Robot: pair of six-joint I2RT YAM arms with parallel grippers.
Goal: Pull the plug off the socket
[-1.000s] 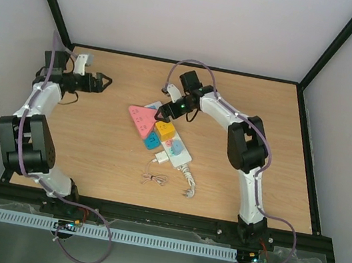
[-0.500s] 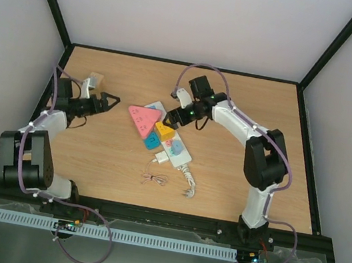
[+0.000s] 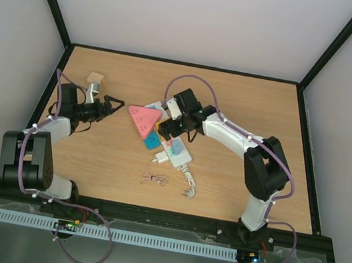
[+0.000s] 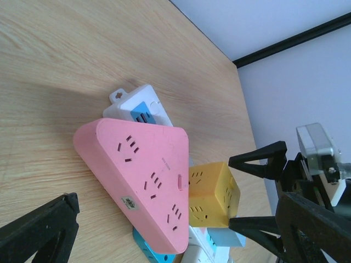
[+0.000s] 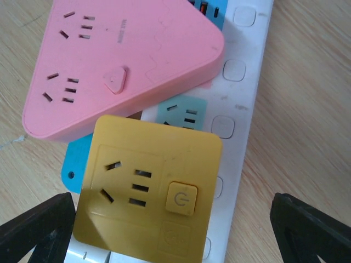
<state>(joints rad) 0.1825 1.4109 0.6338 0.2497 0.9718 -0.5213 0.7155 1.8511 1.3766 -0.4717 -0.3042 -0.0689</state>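
The wooden table (image 3: pixel 246 116) is matte and grained. The socket (image 3: pixel 179 151) lies diagonally across its middle, a long strip of glossy white plastic. A pink triangle (image 5: pixel 120 55) and a yellow cube (image 5: pixel 148 186), both hard and smooth, sit on its far half. The right gripper (image 5: pixel 173 205) hovers over the cube, jaws spread wide and holding nothing. The left gripper (image 3: pixel 115 105) hangs left of the triangle, also wide open and empty. The plug (image 3: pixel 160 159) is the yellow cube. The plug looks light, rigid and slick. It is probably best pinched across its flat sides, with the light strip held down.
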